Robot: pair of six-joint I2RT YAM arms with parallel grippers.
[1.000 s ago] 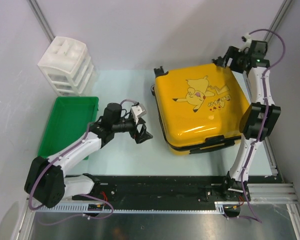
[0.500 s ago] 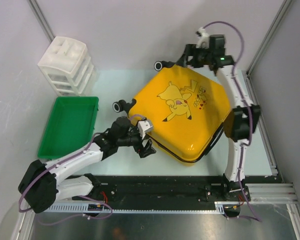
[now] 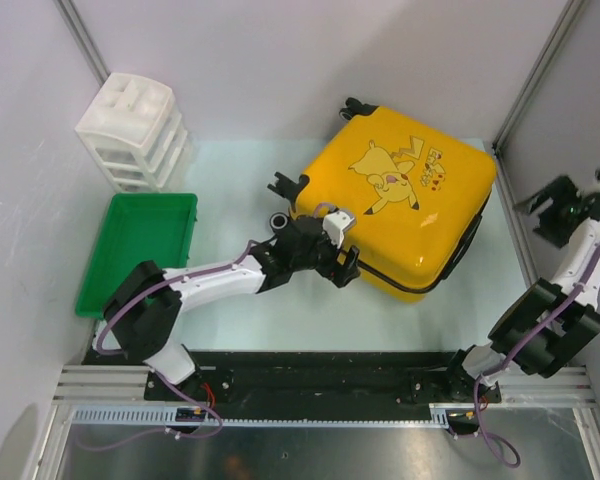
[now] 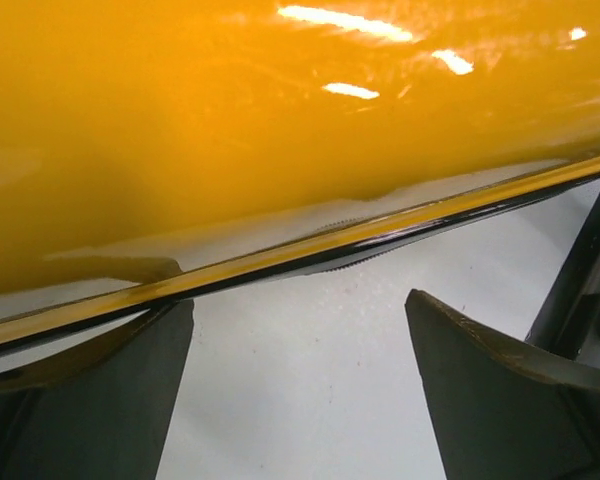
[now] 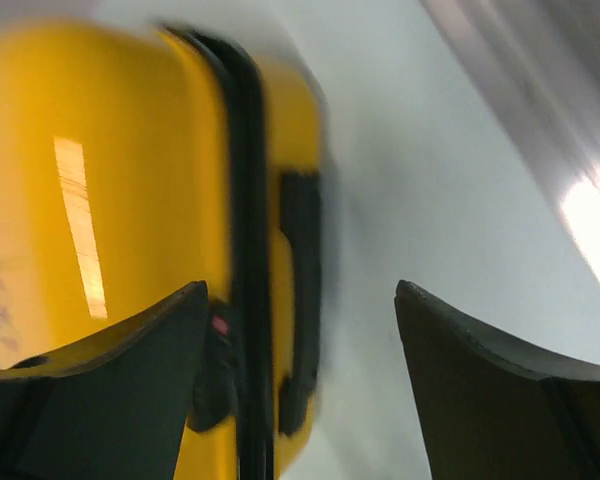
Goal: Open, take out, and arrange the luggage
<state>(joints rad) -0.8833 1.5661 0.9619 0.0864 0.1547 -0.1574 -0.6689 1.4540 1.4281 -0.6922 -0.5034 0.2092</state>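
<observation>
Luggage (image 3: 405, 205) lies flat on the table (image 3: 230, 170), yellow shell with the cartoon print facing up. It is closed and turned diagonal, sitting in the far right part of the surface. Black wheels (image 3: 285, 187) point toward the far left side. The black zipper seam (image 4: 310, 250) runs shut along the shell's side.

Left gripper (image 3: 344, 271) is at the luggage's near left side, low over the table, jaws apart and holding nothing. The fingers (image 4: 100, 400) sit just beside the seam; can't tell if they touch it.

Right gripper (image 3: 553, 207) is out past the right edge of the table, apart from the luggage, jaws spread and empty. Right wrist view is blurred and shows the luggage's side with a black handle (image 5: 300, 300).

Green tray (image 3: 140, 245) is at the left edge. White drawer unit (image 3: 130, 130) is at the far left corner.
</observation>
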